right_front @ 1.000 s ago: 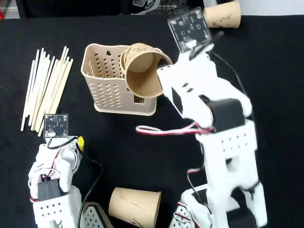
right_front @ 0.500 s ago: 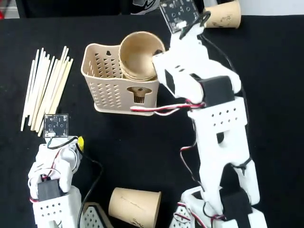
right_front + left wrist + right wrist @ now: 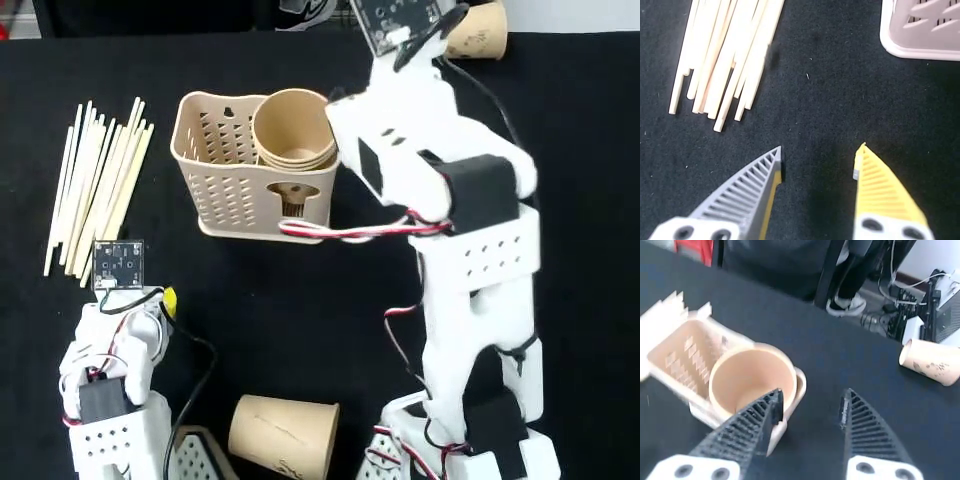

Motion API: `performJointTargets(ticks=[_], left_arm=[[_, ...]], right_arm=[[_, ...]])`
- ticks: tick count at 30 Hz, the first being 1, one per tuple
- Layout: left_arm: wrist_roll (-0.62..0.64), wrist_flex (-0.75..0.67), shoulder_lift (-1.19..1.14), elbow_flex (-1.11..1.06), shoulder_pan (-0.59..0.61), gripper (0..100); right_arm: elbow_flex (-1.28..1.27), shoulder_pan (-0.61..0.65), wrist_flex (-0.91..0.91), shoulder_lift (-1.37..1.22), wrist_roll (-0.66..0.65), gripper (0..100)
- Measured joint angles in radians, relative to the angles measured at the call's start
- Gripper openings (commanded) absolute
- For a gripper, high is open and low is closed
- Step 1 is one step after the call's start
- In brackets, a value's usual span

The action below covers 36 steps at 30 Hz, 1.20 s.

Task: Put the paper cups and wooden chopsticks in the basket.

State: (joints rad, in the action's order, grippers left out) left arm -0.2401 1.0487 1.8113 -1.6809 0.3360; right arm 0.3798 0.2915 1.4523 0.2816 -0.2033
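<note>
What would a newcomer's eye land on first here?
The white right arm stretched across the black table, its open hand poised by the basket, where nested paper cups stand upright. Then the pale chopsticks bundled loosely on the basket's other side, and two cups on their sides: one between the arm bases, one at the far edge.

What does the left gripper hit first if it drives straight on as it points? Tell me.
Probably the black table: the left gripper points into the bare gap between the wooden chopsticks and the basket, neither in its line, though depth is unclear.
</note>
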Motion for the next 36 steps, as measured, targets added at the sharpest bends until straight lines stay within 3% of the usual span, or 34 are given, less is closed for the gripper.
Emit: performJointTargets(ticks=[6, 10, 23, 27, 31, 36], left_arm=[[0.0, 0.0, 0.0, 0.0, 0.0, 24], [0.0, 0.0, 0.0, 0.0, 0.0, 24], [0.0, 0.0, 0.0, 0.0, 0.0, 24], [0.0, 0.0, 0.0, 0.0, 0.0, 24], [0.0, 0.0, 0.0, 0.0, 0.0, 24], [0.0, 0.0, 0.0, 0.0, 0.0, 24]], right_arm=[[0.023, 0.0, 0.247, 0.038, -0.186, 20.1], [-0.064, -0.043, 0.278, 0.121, -0.261, 20.1], [-0.937, -0.071, 0.279, 0.73, -0.758, 20.1], [-1.212, 0.021, 0.281, 0.936, -0.885, 20.1], [-1.266, 0.152, 0.281, 0.997, -0.879, 20.1], [-1.266, 0.4, 0.281, 0.916, -0.838, 20.1]])
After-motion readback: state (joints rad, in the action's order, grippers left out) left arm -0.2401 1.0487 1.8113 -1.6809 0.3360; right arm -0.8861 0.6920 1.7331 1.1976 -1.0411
